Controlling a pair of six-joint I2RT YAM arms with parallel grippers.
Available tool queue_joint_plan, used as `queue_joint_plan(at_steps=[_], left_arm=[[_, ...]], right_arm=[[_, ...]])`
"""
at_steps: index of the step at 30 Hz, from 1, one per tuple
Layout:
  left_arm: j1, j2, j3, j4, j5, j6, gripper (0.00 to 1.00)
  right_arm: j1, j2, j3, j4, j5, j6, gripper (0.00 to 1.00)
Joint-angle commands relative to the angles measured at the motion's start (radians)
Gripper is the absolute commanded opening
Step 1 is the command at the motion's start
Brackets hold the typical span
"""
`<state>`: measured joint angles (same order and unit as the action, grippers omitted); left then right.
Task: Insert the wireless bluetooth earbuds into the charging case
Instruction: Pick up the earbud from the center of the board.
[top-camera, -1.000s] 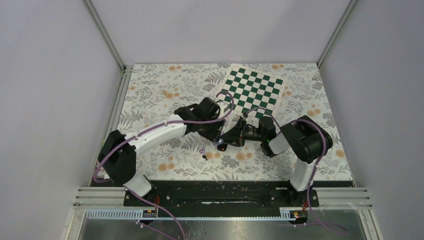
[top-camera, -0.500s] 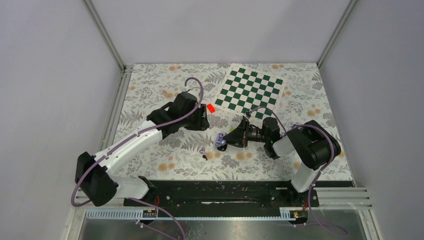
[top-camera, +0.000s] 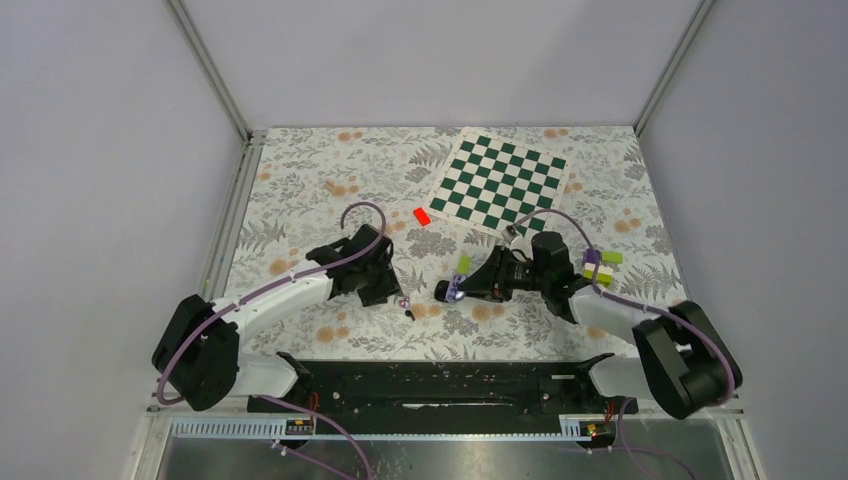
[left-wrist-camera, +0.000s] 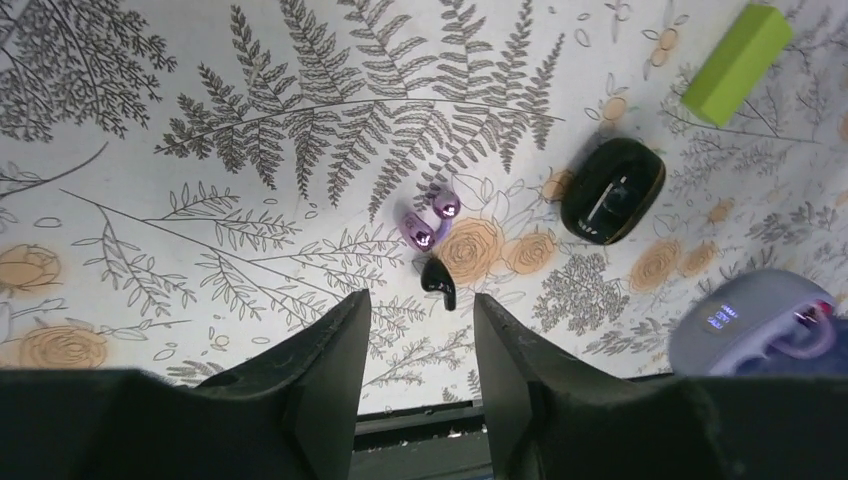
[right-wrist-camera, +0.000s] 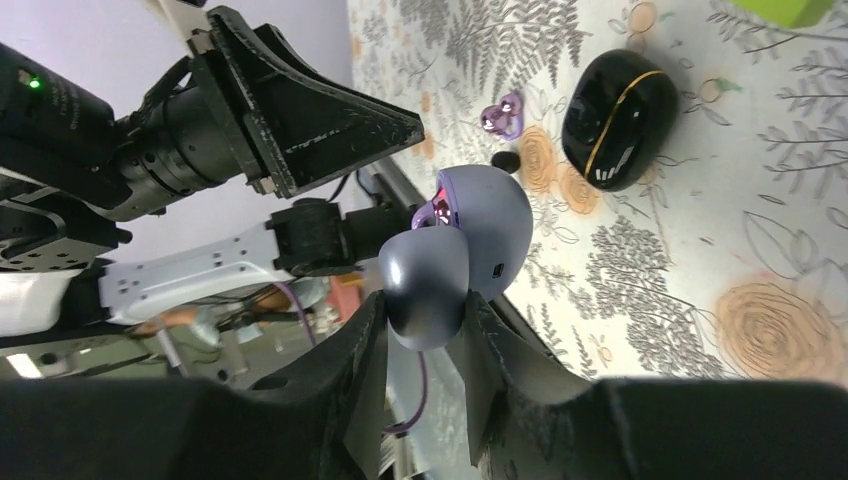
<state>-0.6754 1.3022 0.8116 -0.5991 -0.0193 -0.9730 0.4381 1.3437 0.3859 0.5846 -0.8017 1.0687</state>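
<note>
Left gripper (left-wrist-camera: 420, 300) spread above tiny purple earbud and glossy black nub (left-wrist-camera: 438, 283), probably earbud; right gripper (right-wrist-camera: 425, 300) pinches open grey-lilac charging case (right-wrist-camera: 470, 230). Pickup step: lower, close on one.

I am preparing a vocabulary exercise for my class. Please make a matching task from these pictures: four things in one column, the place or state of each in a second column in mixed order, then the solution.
Things
1. red block
2. black case
3. lilac-grey case
4. black earbud

Places or states
A. held open in the right pincer
B. next to a purple earbud, just ahead of the open left pincer
C. closed, lying on the floral cloth
D. close to the chessboard

Pairs: 1-D, 2-C, 3-A, 4-B
</note>
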Motion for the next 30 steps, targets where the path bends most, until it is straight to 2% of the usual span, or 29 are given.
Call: queue_joint_plan(at_steps=[1,4,8,17,30], left_arm=[[-0.002,0.038,-0.043,0.145,0.039,-0.153,0.42],[-0.009,0.09,-0.039,0.172,0.053,-0.169,0.41],[-0.009,0.129,-0.04,0.195,0.056,-0.192,0.38],[-0.009,0.126,-0.063,0.177,-0.019,-0.217,0.33],[-0.011,0.163,-0.061,0.191,-0.013,-0.224,0.23]], right_arm=[[-0.003,-0.153,0.083,-0.429,0.124,-0.257,0.0],[-0.004,-0.201,0.087,-0.489,0.152,-0.282,0.0],[-0.003,-0.209,0.07,-0.486,0.155,-0.28,0.0],[-0.003,-0.205,0.051,-0.472,0.153,-0.27,0.0],[-0.003,-0.21,0.056,-0.486,0.158,-0.278,0.0]])
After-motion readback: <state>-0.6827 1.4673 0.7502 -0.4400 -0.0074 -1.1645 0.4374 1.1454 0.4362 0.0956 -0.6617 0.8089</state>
